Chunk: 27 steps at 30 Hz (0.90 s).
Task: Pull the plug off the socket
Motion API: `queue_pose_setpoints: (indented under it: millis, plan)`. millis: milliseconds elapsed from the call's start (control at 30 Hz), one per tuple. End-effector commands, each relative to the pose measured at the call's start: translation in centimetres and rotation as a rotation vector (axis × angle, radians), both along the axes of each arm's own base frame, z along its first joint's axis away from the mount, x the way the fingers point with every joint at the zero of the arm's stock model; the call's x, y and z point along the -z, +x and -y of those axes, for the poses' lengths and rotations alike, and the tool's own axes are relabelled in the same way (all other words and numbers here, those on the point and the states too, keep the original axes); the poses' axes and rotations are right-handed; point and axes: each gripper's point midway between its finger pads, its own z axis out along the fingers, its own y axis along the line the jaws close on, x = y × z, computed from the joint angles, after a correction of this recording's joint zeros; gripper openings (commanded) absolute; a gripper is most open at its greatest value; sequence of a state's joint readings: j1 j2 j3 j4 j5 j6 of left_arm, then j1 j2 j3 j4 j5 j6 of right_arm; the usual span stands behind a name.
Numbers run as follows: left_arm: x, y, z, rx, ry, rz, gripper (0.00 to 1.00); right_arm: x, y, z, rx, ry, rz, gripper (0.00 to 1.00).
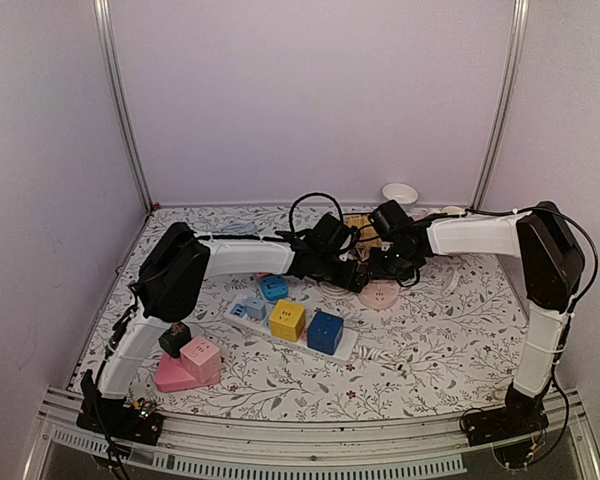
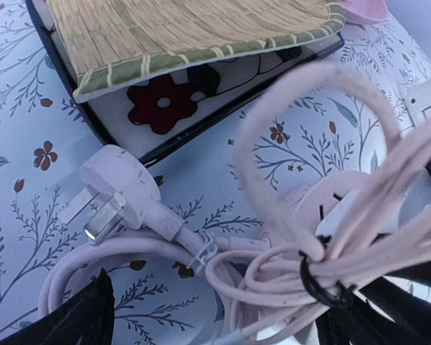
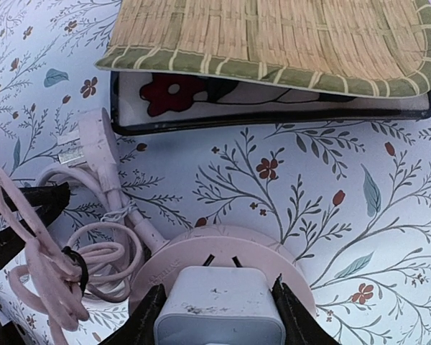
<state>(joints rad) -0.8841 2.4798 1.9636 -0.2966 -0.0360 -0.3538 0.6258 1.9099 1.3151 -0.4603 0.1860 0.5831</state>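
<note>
Closest to the right wrist camera sits the white plug [image 3: 220, 309], a squarish block pressed against the face of the round pink socket [image 3: 230, 251]. The right gripper [image 3: 217, 291] is partly closed, its dark fingers [image 3: 145, 320] against the block's two sides. The plug's broad side runs from finger to finger. Its pins are hidden underneath, and two slots in the socket show just beyond it.

The socket lies toward the back of the worktop [image 3: 330, 187], slightly right of its middle. The right arm [image 1: 480, 235] rises at the right edge, bends at the elbow and reaches leftward to it. The left arm [image 1: 240, 255] stretches from the near left corner to the same spot. The left gripper [image 2: 223, 327] is spread fully, gripping nothing. A tied bundle of pink cable [image 2: 323, 237] loops up between its fingers [image 2: 75, 323], and the loose cable-end [image 2: 118, 183] lies flat, pins toward the left edge. Beyond is a woven mat [image 3: 273, 36] on a black-rimmed tray [image 3: 273, 108].
</note>
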Motion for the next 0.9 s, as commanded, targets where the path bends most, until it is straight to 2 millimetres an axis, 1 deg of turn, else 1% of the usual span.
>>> queue_pose_setpoints:
  millis: [0, 200, 433, 533, 567, 700, 767, 867]
  plan:
    - [9.6, -3.2, -6.0, -0.026, 0.300, -0.156, 0.97, -8.7, 1.8, -4.9, -0.075, 0.133, 0.226, 0.11]
    - [10.0, -3.3, -6.3, -0.035, 0.315, -0.161, 0.97, -8.6, 1.3, -5.2, -0.095, 0.109, 0.233, 0.11]
    - [10.5, -3.6, -6.2, -0.029, 0.320, -0.174, 0.97, -9.1, 1.1, -5.3, -0.112, 0.120, 0.242, 0.12]
    - [10.3, -3.6, -6.1, -0.027, 0.315, -0.172, 0.97, -8.6, 1.2, -4.7, -0.083, 0.142, 0.217, 0.12]
    - [10.1, -3.6, -5.9, -0.023, 0.309, -0.171, 0.97, -8.3, 1.3, -4.3, -0.063, 0.156, 0.201, 0.12]
    - [7.9, -3.0, -5.1, -0.006, 0.276, -0.139, 0.97, -7.8, 2.4, -2.6, 0.003, 0.202, 0.163, 0.13]
    - [6.5, -2.7, -4.6, 0.001, 0.257, -0.118, 0.97, -7.4, 2.9, -2.5, 0.011, 0.206, 0.152, 0.12]
    - [4.5, -2.3, -3.8, 0.014, 0.224, -0.082, 0.97, -6.5, 3.4, -2.9, 0.013, 0.205, 0.124, 0.12]
